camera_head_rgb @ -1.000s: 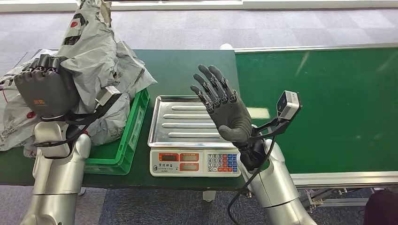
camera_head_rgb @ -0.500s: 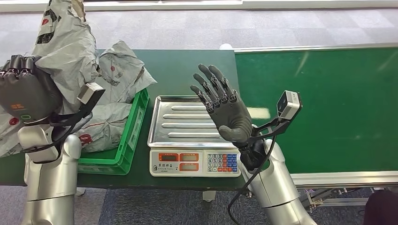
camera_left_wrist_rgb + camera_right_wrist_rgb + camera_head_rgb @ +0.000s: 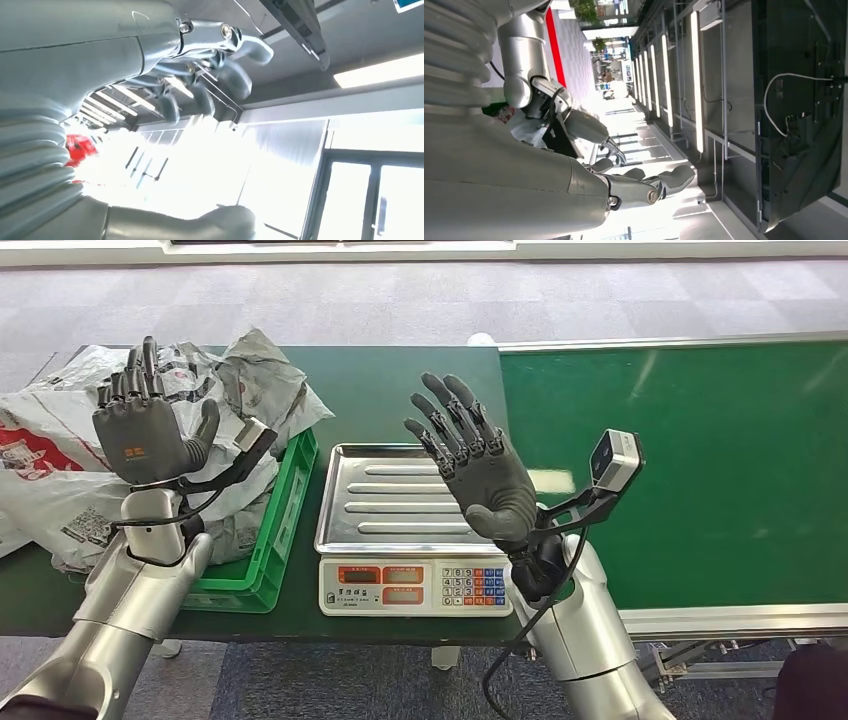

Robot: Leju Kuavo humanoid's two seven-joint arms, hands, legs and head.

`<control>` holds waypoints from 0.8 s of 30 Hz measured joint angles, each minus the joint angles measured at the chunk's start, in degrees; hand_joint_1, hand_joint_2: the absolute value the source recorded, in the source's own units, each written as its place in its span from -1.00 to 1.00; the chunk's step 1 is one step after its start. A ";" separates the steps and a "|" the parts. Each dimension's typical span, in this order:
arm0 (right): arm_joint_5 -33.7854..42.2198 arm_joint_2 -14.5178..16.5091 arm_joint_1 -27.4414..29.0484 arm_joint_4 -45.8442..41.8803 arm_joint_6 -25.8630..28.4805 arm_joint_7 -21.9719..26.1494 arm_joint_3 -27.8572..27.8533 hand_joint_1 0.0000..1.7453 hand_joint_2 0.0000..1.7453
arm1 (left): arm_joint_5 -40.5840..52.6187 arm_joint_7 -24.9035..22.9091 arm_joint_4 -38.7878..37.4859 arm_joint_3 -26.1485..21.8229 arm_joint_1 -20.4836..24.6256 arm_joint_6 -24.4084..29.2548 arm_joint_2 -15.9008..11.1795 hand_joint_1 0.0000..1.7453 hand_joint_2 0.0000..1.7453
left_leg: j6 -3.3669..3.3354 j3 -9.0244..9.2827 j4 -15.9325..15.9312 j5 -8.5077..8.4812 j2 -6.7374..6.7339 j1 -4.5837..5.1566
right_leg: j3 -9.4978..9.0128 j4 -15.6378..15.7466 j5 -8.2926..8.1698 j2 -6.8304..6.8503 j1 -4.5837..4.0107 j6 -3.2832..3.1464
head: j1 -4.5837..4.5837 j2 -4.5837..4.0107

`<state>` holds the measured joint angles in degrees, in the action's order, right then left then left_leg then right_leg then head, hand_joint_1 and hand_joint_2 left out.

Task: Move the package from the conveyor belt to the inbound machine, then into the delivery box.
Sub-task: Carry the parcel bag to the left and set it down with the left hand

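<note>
On the desk (image 3: 400, 390) a scale (image 3: 415, 585) stands near the front edge, its tray (image 3: 395, 500) on top. Just left of it sits a crate (image 3: 270, 540) heaped with packages (image 3: 60, 475) that spill over its left side. The conveyor belt (image 3: 720, 460) runs to the right of the desk, touching it. The left hand (image 3: 145, 430) is raised over the crate, the right hand (image 3: 475, 465) over the tray's right part.

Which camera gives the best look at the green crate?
The head view: the green crate sits left of the scale, heaped with grey packages. The right wrist view catches at most a green sliver; the left wrist view looks toward the ceiling.
</note>
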<state>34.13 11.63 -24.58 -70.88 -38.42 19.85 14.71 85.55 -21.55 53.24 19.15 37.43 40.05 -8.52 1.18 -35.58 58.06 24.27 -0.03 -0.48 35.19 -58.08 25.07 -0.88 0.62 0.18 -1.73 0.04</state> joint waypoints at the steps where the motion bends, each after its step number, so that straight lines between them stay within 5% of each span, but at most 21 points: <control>1: 0.02 0.00 0.00 0.00 -0.03 -0.03 0.00 -1.00 1.00 | 0.00 0.02 -0.73 0.01 0.09 0.03 -0.01 -1.00 -1.00 | 0.00 -0.01 0.00 0.00 0.01 0.01 | 0.00 0.00 0.01 0.01 0.00 0.00 | 0.00 0.00; 14: 0.21 0.02 0.00 0.02 -0.11 -0.32 0.00 -1.00 1.00 | 0.00 -0.11 -4.00 0.02 0.16 0.08 -0.68 -1.00 -1.00 | 0.01 -0.03 -0.02 0.00 0.05 -0.02 | 0.02 0.00 0.04 0.03 -0.06 -0.03 | 0.00 0.00; 18: 0.32 0.02 0.05 -0.01 -0.08 -0.31 0.00 -1.00 1.00 | -0.10 3.13 -2.78 -0.67 -0.32 0.10 -0.50 -1.00 -1.00 | 0.01 -0.03 -0.01 0.00 0.05 -0.02 | 0.02 0.00 0.03 0.03 -0.05 -0.03 | 0.00 0.00; 20: 0.34 0.02 0.32 -0.22 0.00 -0.31 -0.01 -1.00 1.00 | -1.69 10.76 0.94 -3.11 -1.45 0.13 0.85 -1.00 -1.00 | 0.01 -0.04 0.00 0.01 0.05 -0.02 | 0.04 0.01 0.03 0.03 -0.05 -0.02 | 0.00 0.00; 24: 0.34 0.00 1.01 -0.82 0.06 -0.32 -0.08 -1.00 1.00 | -18.11 43.29 9.44 -16.03 -2.84 0.21 7.96 -1.00 -1.00 | -0.03 -0.16 0.01 0.03 0.15 0.00 | 0.06 0.01 0.06 0.11 -0.02 0.01 | 0.00 0.00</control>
<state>34.47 11.63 -23.58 -71.70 -38.36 19.53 14.63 67.44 21.75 62.68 3.12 34.59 40.27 -0.56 1.15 -35.75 58.07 24.30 0.12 -0.48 35.25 -58.07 25.13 -0.76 0.60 0.19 -1.73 0.04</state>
